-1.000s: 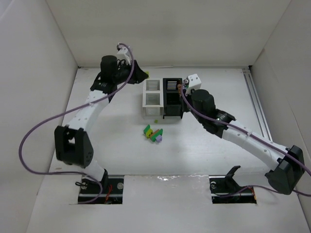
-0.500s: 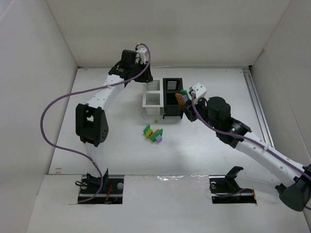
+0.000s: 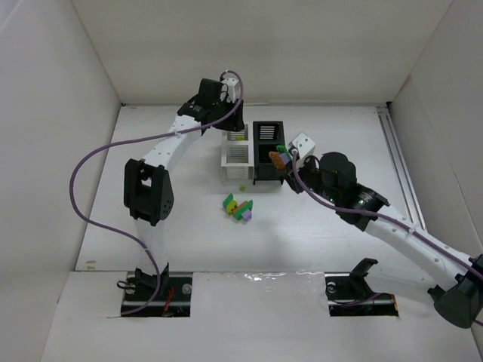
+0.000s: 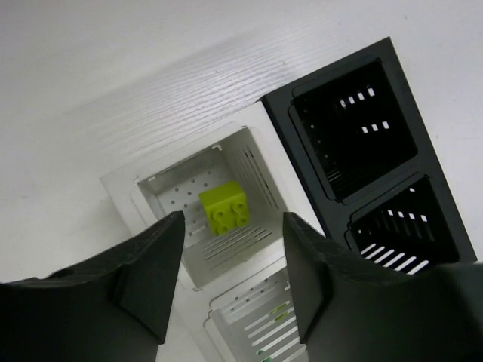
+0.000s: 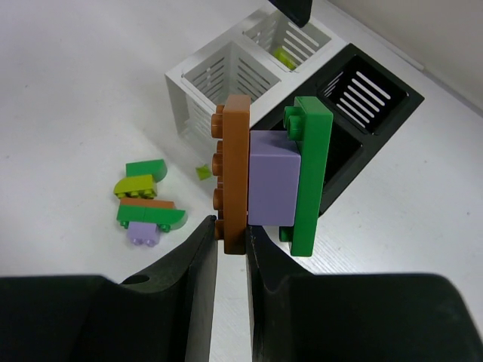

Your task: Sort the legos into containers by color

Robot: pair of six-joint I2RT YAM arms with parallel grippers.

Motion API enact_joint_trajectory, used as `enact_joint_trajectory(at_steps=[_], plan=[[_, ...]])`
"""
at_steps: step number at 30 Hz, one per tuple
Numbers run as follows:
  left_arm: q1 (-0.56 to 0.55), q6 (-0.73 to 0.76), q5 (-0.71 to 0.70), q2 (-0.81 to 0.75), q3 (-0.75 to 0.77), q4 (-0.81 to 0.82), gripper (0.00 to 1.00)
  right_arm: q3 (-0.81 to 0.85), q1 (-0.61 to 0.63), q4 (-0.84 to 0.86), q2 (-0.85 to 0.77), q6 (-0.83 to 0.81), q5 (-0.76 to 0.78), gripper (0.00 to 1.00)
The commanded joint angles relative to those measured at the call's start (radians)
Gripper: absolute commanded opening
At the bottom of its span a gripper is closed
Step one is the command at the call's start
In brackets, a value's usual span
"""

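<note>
Open, empty left gripper point(image 3: 231, 124) hangs over far white bin point(image 4: 253, 162), lime brick point(image 4: 224, 209) inside. Tight-pinched right gripper point(image 5: 230, 234) holds orange-purple-green stack point(image 5: 270, 177) by its orange plate, beside containers point(image 3: 266, 181) at the table point(image 3: 173, 204) far-middle. Loose legos point(image 3: 238, 207) mid-table. Probably light, rigid, slick: pinch flat sides. White walls point(image 3: 60, 113) close in.

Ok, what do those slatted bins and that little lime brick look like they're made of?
White bin and black bin: probably rigid moulded plastic with a matte finish, going by the thin walls with crisp slots and holes. Lime brick: likely hard plastic, smooth with a slight sheen, and moulded studs on top.
</note>
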Motion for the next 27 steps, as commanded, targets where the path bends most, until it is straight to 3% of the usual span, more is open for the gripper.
enact_joint_trajectory(at_steps=[1,3,6,10,12,13,14,20,24,27], plan=[[0.002,-0.004,-0.06,-0.003,0.044,-0.001,0.52,0.007,0.018,0.022,-0.01,-0.055,-0.014,0.0],[0.002,-0.004,-0.077,-0.026,0.021,0.022,0.57,0.007,0.018,0.022,-0.01,-0.085,-0.028,0.0],[0.013,-0.014,0.025,-0.057,0.021,0.051,0.58,-0.031,0.018,0.022,-0.022,-0.182,-0.082,0.0],[0.102,0.009,0.493,-0.191,-0.109,0.2,0.63,-0.132,-0.007,0.048,-0.096,-0.428,-0.163,0.0],[0.14,0.092,0.735,-0.239,-0.081,0.083,0.7,-0.18,-0.02,0.057,-0.13,-0.586,-0.204,0.0],[0.14,0.144,0.736,-0.239,-0.055,0.082,0.71,-0.194,-0.036,0.057,-0.139,-0.637,-0.217,0.0],[0.14,0.202,0.759,-0.239,-0.029,-0.071,0.71,-0.206,-0.036,0.057,-0.148,-0.686,-0.231,0.0],[0.07,0.707,0.736,-0.248,0.025,-0.568,0.71,-0.235,-0.073,0.032,-0.162,-0.99,-0.358,0.0],[0.016,0.837,0.716,-0.27,-0.027,-0.685,0.73,-0.247,-0.054,0.02,-0.153,-1.149,-0.398,0.0],[0.007,0.838,0.759,-0.27,-0.027,-0.712,0.74,-0.269,0.008,0.02,-0.153,-1.237,-0.355,0.0]])
